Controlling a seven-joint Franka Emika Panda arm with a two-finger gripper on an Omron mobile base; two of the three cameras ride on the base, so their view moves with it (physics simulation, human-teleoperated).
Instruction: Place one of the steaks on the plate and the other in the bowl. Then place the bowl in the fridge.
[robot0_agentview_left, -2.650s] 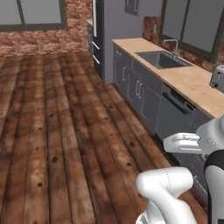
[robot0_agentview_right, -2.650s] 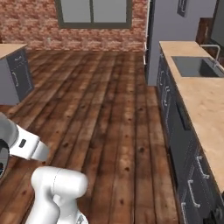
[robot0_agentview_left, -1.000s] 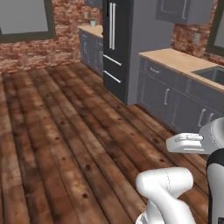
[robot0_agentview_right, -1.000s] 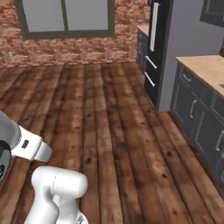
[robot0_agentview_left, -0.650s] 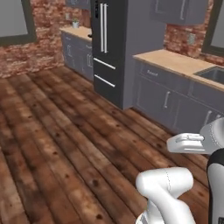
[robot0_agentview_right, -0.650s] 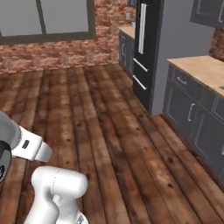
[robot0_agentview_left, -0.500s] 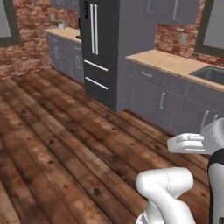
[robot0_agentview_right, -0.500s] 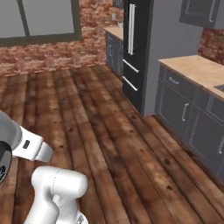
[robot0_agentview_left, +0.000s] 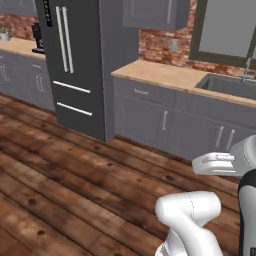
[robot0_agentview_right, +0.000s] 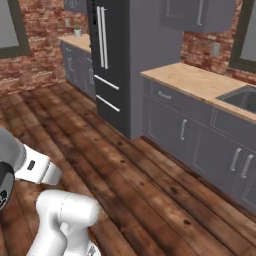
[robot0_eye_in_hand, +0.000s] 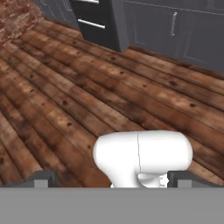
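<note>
Fridge (robot0_agentview_left: 75, 65) top cut off by the frame edge, sink (robot0_agentview_left: 227, 85) partly out of frame at right.

wood floor (robot0_agentview_left: 60, 190), counter (robot0_agentview_left: 165, 75), seemingly bare

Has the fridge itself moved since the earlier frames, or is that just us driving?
No: the fridge still stands against the same counter; the whole view shifted, so the base moved.

2 rear base cameras toward fridge (robot0_agentview_left: 75, 65); hand camera downward over floor (robot0_eye_in_hand: 65, 100).
</note>
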